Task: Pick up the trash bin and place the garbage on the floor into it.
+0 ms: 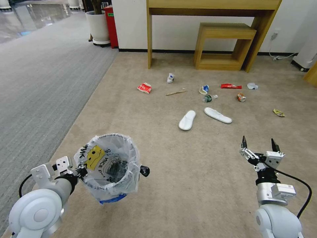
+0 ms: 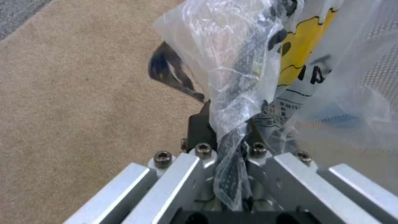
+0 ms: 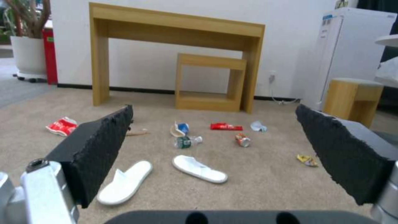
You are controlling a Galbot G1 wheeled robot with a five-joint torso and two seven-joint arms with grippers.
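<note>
2 slippers (image 1: 204,117) plus small garbage (image 1: 211,90) scattered on the floor (image 1: 185,172) in head view; trash bin (image 1: 107,167) held up front-left.
Left wrist: left gripper (image 2: 230,130) clamped on bin's bag-covered rim.
Right wrist: right gripper (image 3: 215,155) spread wide, holding nothing, facing litter.

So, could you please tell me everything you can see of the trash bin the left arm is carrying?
The trash bin is small and round, lined with a crinkly translucent white plastic bag that folds over its rim; the bag bears black lettering and a yellow face mark. A blue base shows under the bag. It stands roughly upright with its mouth open, above the beige floor. The left gripper is shut on its rim, bag plastic pinched between the fingers. None of the garbage touches it.
</note>
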